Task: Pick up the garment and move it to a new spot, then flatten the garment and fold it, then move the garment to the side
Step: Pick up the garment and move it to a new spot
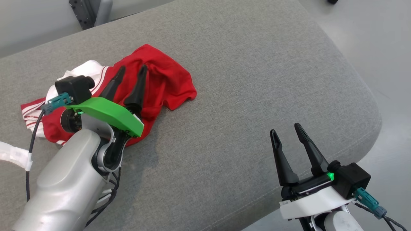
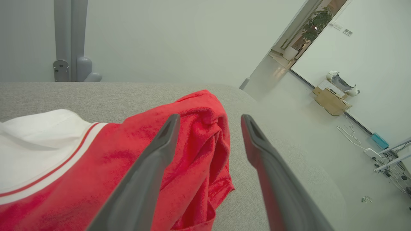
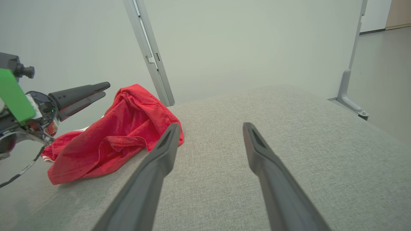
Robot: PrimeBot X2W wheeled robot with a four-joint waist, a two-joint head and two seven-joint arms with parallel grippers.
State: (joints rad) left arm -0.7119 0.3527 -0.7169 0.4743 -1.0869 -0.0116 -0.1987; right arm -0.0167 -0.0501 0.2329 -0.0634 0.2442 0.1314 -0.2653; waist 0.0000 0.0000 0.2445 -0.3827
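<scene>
The grey cushioned surface (image 1: 244,73) lies bare across the centre and right of the head view, giving open passage from the lower centre to the upper right rim. 1 obstacle sits at centre left: the crumpled red and white garment (image 1: 167,80), lying in a heap. The left gripper (image 1: 132,68) hangs over it with its 2 fingers apart, and its forearm and black cable (image 1: 32,150) block the lower left. The right gripper (image 1: 285,128), fingers spread, stands at the lower right near the surface's rounded edge, well apart from the garment. Beyond that edge lies pale floor (image 1: 385,64). A dark bracket (image 1: 82,12) stands past the upper left rim.
</scene>
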